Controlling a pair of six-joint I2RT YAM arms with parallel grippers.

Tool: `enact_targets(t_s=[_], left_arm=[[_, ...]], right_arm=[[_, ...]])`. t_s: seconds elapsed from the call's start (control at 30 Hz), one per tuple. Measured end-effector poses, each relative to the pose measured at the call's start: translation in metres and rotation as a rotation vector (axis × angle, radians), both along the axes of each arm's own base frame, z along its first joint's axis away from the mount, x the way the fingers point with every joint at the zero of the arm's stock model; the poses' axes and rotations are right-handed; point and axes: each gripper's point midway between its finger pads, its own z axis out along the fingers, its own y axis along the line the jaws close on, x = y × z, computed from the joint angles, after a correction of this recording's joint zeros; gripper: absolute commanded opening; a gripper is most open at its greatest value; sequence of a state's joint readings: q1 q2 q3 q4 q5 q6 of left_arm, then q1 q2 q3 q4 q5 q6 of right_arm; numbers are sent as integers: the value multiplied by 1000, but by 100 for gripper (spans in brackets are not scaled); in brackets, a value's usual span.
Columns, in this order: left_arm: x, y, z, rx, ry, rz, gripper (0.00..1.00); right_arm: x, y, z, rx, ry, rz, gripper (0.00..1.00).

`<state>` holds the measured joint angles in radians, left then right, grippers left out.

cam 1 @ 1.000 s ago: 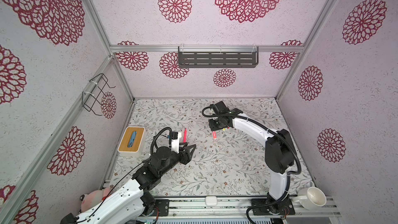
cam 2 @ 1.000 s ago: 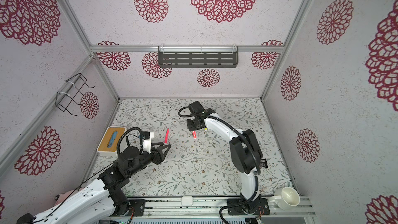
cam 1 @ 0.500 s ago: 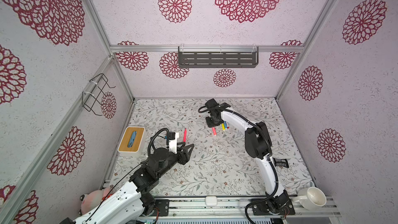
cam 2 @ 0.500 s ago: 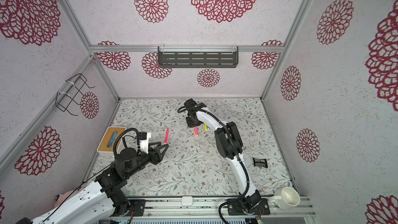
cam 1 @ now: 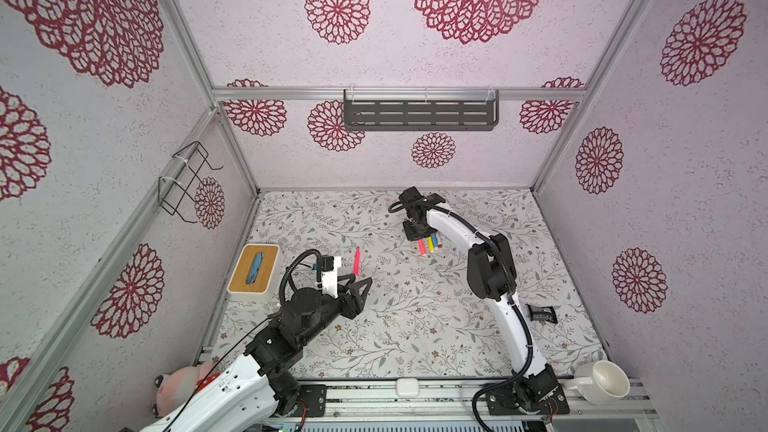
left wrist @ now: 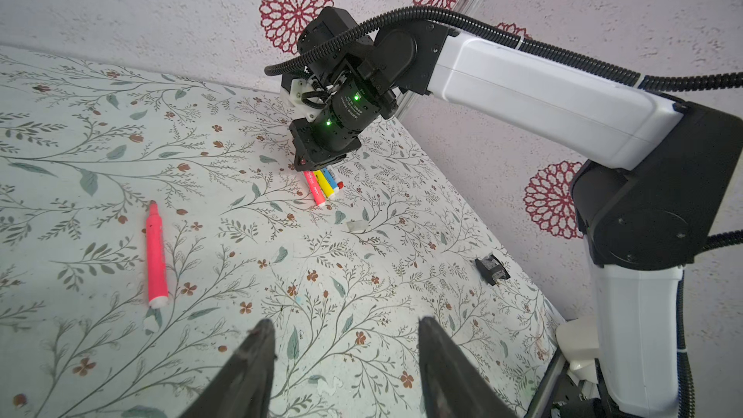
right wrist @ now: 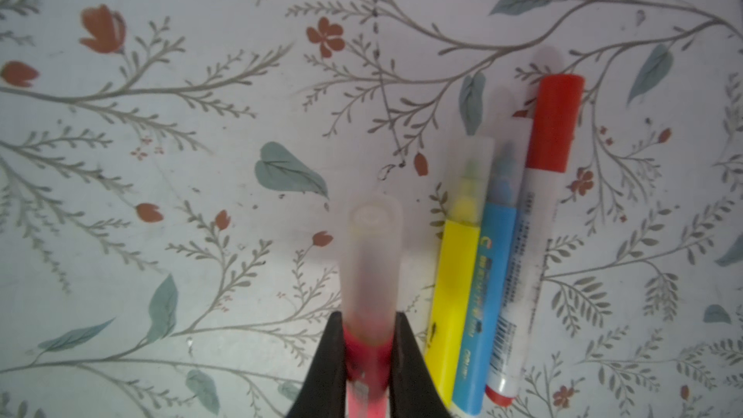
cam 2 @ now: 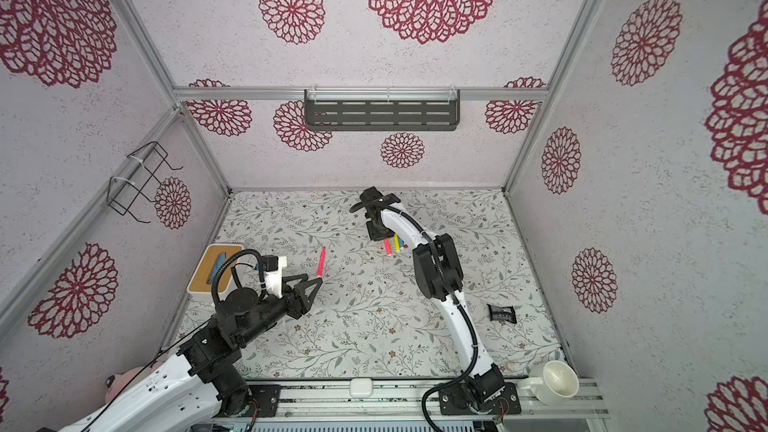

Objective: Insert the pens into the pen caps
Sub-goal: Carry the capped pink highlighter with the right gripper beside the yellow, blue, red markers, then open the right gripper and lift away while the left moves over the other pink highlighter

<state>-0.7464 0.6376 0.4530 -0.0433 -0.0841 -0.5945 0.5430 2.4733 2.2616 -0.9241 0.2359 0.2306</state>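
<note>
— The left pincer (left wrist: 345,325)?
— Jaws apart, empty; loose pink pen (left wrist: 156,253) on the tabletop (left wrist: 402,275) at its twelve o'clock.
— And the right pincer (right wrist: 368,317)?
— Clamped on a capped pink pen (right wrist: 372,267); yellow pen (right wrist: 454,295), blue pen (right wrist: 482,295), white pen (right wrist: 526,259) beside it at three o'clock.

The left arm (cam 1: 232,388) is bent low, and the left gripper (left wrist: 345,325) hangs half open. The right arm (cam 1: 453,222) reaches far out, wrist tipped down, right gripper (right wrist: 368,317) pinched shut (on a pink pen (right wrist: 368,351)).
</note>
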Motion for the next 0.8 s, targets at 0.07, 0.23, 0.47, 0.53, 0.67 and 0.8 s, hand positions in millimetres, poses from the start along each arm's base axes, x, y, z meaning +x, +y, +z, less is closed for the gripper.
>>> enact_targets(t_s=[0.07, 0.23, 0.47, 0.53, 0.67, 0.8], left_arm=[[0, 0, 0, -2, 0, 0, 59], [0, 0, 1, -5, 1, 1, 59], [0, 0, 1, -8, 3, 2, 59], [0, 0, 1, -8, 3, 2, 59], [0, 0, 1, -8, 3, 2, 59], [0, 0, 1, -8, 3, 2, 59]], right_arm=[[2, -4, -1, -7, 0, -8, 15], [8, -9, -3, -16, -4, -25, 36], [10, -16, -5, -45, -14, -44, 41], [8, -14, -5, -45, -22, -43, 41], [-4, -10, -1, -40, -26, -26, 40], [-15, 10, 18, 36, -36, 17, 40]])
